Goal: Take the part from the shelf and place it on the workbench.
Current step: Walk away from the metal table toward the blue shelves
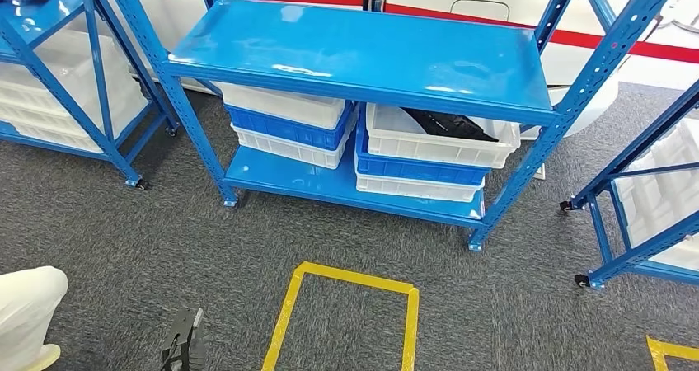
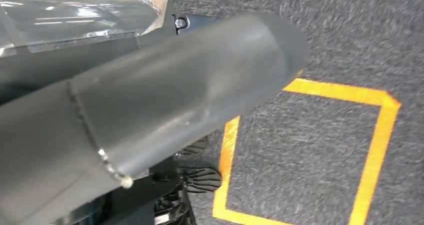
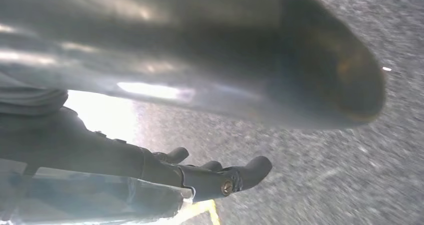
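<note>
Black part [image 1: 449, 124] lies in white bin [image 1: 387, 140] on the blue shelf's [image 1: 363, 58] lower level. Looks like rigid, light plastic, irregular; grab mid-body. Right hand [image 3: 220, 177] hangs, fingers loosely extended, holding nothing; left hand: can't tell.

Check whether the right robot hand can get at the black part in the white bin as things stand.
Probably not yet: the black part lies in a white bin tucked under the top shelf, and the right robot hand hangs by the floor.
</note>
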